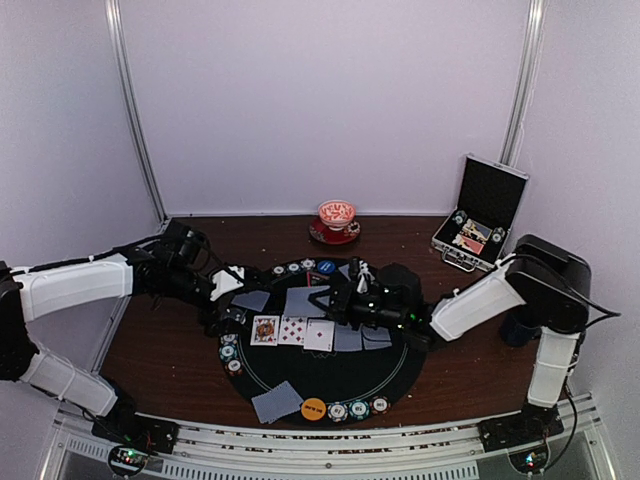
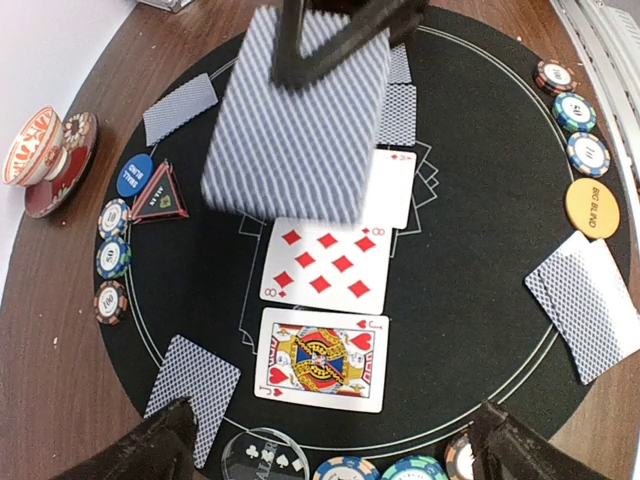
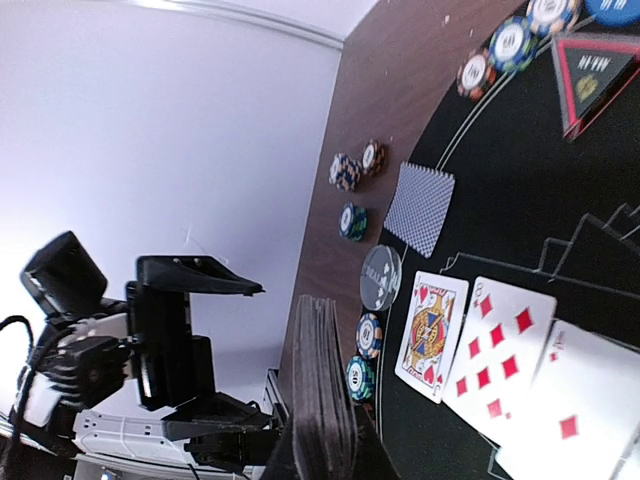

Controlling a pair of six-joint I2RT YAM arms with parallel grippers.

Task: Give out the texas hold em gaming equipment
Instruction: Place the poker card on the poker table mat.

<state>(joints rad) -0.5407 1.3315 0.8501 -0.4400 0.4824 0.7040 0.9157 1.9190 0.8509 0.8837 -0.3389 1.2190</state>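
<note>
The patterned back of the deck (image 2: 295, 130) is shown from the left wrist and from above. It is clamped in the right hand (image 2: 335, 40) above the middle of the mat (image 2: 470, 200), long axis along the face-up row (image 2: 325, 275) — and is seen edge-on from the right wrist. The left hand (image 2: 325, 450) is spread wide.

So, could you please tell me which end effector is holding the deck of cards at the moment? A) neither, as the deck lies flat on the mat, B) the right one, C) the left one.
B: the deck is pinched between the fingers of the right end effector over the black mat, while the left end effector stands open and empty.
</note>
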